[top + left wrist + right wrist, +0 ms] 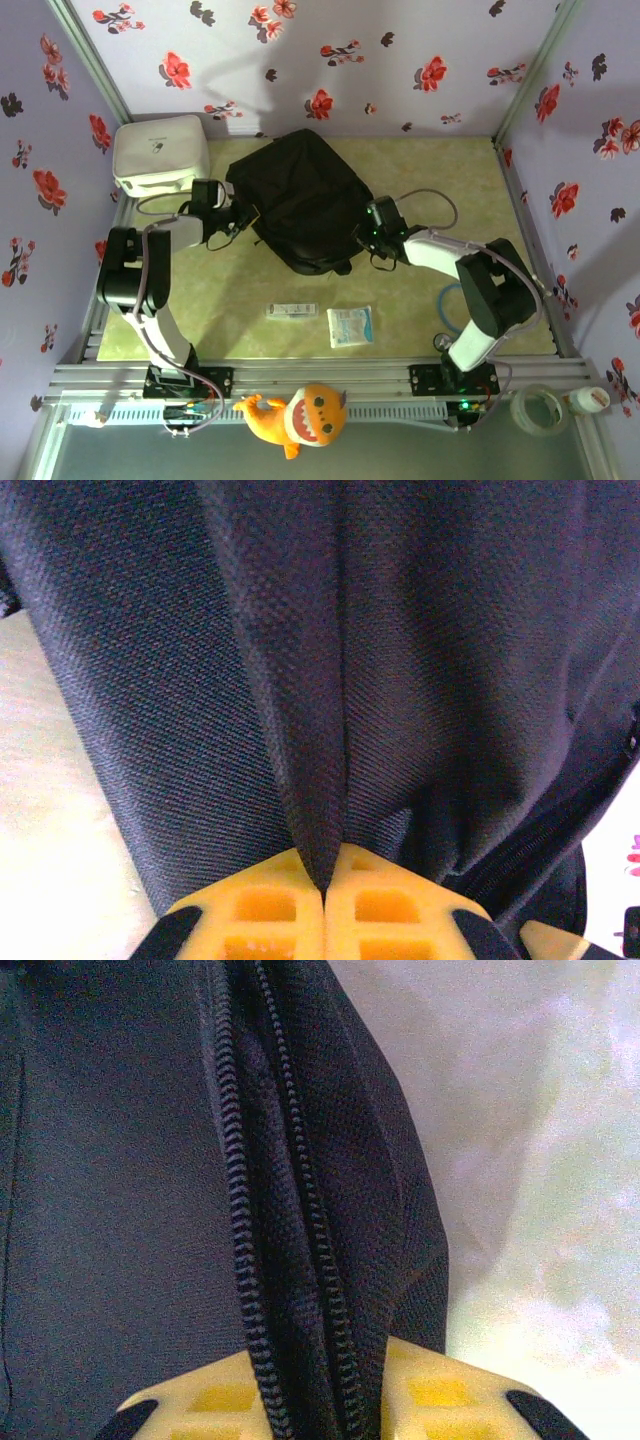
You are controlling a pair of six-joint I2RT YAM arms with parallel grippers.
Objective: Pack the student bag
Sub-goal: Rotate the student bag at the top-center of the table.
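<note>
Lying diagonally, the student bag (300, 200) runs far-left to near-right

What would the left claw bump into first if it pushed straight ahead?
The large black soft fabric backpack: the left gripper is pinching a fold of it, so it would likely just push deeper into that cloth.
</note>
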